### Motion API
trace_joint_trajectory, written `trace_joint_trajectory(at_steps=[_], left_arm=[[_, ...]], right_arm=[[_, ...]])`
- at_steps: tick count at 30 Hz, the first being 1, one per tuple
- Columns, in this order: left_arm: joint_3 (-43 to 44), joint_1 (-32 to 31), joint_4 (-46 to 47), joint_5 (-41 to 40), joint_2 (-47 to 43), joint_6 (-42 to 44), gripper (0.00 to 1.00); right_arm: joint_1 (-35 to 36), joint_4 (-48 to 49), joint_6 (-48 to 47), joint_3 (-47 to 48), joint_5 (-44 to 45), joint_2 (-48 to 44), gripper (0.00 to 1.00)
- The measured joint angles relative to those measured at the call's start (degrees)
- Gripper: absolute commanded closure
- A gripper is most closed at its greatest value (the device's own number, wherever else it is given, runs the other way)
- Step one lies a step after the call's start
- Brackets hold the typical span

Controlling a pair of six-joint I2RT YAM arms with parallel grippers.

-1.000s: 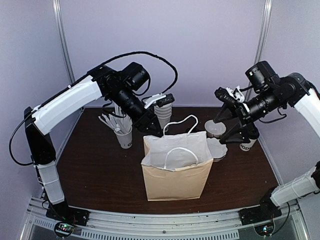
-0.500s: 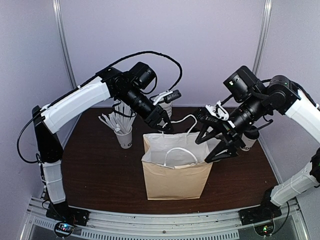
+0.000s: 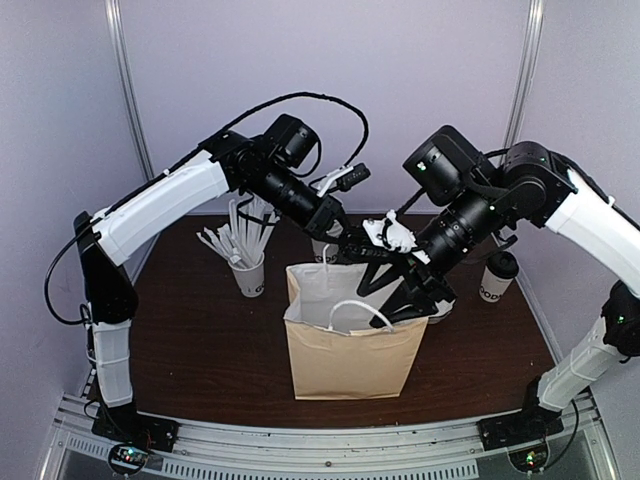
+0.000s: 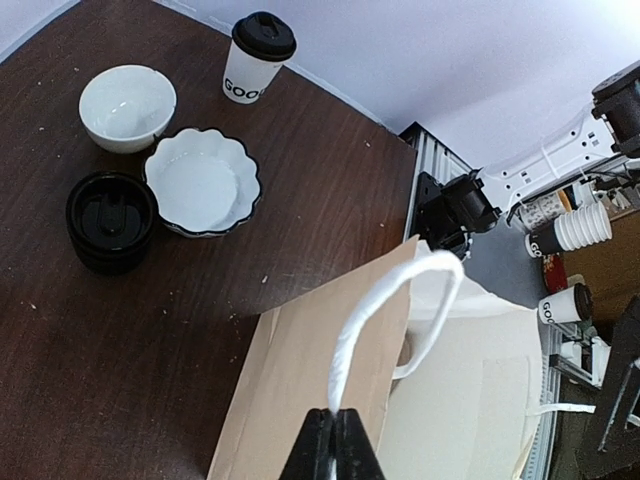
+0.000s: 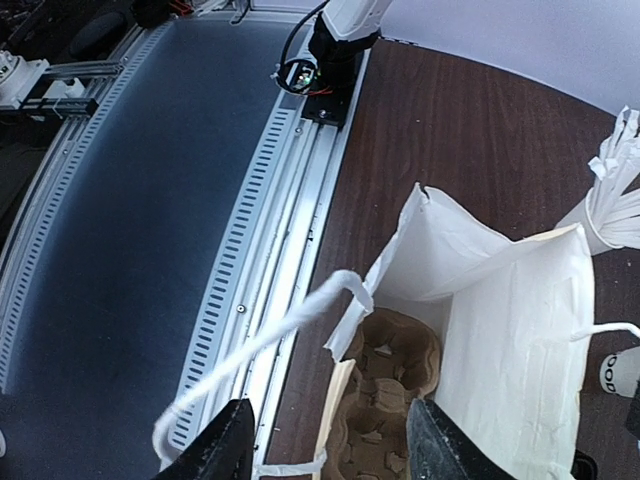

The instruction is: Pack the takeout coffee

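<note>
The takeout coffee (image 3: 494,277), a white "GOOD" cup with its black lid on, stands at the right of the table, apart from both grippers; it also shows in the left wrist view (image 4: 254,58). The brown paper bag (image 3: 345,350) stands open at the middle front. My left gripper (image 4: 335,445) is shut on the bag's rear white handle (image 4: 385,300) and holds it up; it shows in the top view (image 3: 335,240). My right gripper (image 5: 340,445) is open and empty above the bag's mouth, over a cardboard cup carrier (image 5: 385,400) inside.
A white bowl (image 4: 127,105), a scalloped bowl (image 4: 203,180) and a stack of black lids (image 4: 110,220) sit right of the bag. A cup of straws (image 3: 248,272) stands to its left. The front handle (image 5: 270,340) stands up in an arch above the bag's front rim.
My right arm swung left from the bowls to above the bag's mouth, jaws open. My left gripper moved right to the rear handle and now pinches it.
</note>
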Motion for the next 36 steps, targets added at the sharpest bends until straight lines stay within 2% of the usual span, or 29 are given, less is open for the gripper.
trace_joint_trajectory(at_steps=[3,6,14,20,27,36], left_arm=[[0.0,0.0,0.1,-0.2,0.0,0.2,1.0],[-0.2,0.0,0.1,-0.8,-0.5,0.4,1.0],[-2.3,0.4,-0.4,-4.0,-5.3,1.3,1.0],[-3.3,0.5,-0.3,-7.2,-7.5,1.4,1.0],[-5.9,0.8,1.6,-14.0,-7.6,0.2,1.0],[-13.0,3.7,8.7,-18.3,-10.4,-4.2,1.0]], right_arm=[[0.0,0.0,-0.3,0.8,2.7,-0.2,0.29],[0.0,-0.1,-1.9,-0.3,5.7,-1.4,0.25],[-2.6,-2.3,-5.4,-6.7,7.5,-6.9,0.21],[-3.0,-3.8,-7.3,-6.8,5.9,-7.0,0.22],[0.3,-2.0,-5.2,-1.9,7.7,-0.8,0.23],[4.9,1.5,0.7,7.7,15.7,7.8,0.22]])
